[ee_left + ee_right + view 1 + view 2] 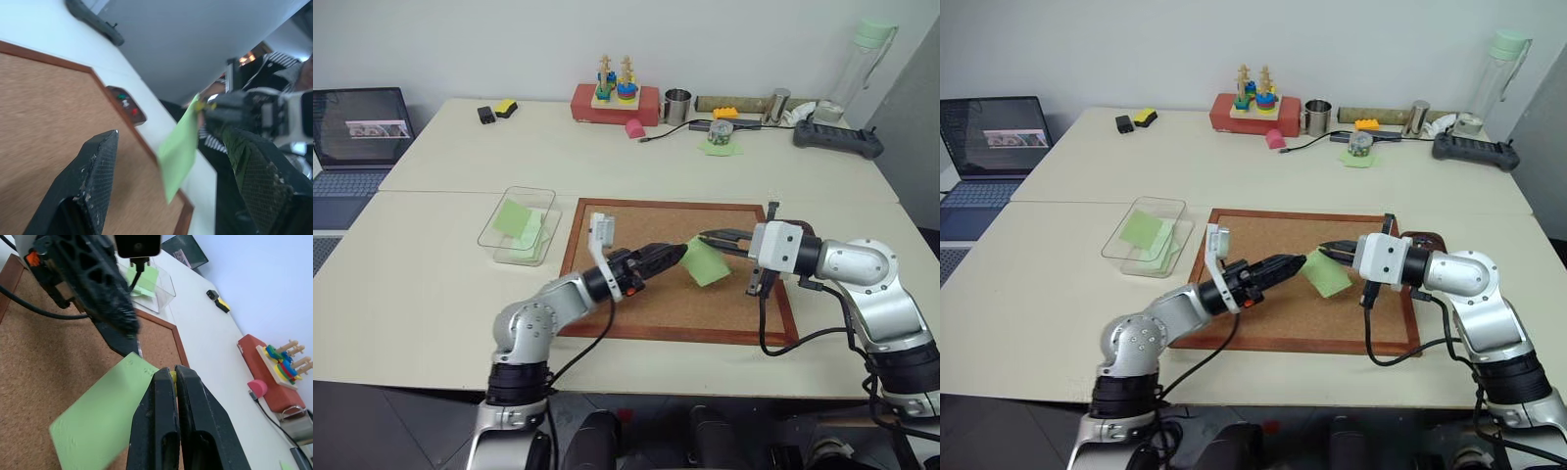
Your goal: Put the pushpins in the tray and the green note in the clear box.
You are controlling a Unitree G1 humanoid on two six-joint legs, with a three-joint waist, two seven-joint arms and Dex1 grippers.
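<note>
Note held mid-air over the board

Left gripper (pixel 683 251) had its jaws spread apart, empty, beside the green note (pixel 707 261); right gripper (pixel 172 377) was clamped on the yellow pushpin stuck through the note, above the corkboard (pixel 646 220). Clear box (pixel 518 226) sat far-left on the table (pixel 431 255).

Lab, pushed-together tables (pixel 460 284), laptop (pixel 357 137) (open), test props

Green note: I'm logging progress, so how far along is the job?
Done: green sheets already lie in the clear box, and pins sit in the tray.
In hand: the shut right gripper holds a green note above the corkboard; the left gripper is open beside it.
Left: boxing this note and putting its yellow pushpin in the tray.
</note>
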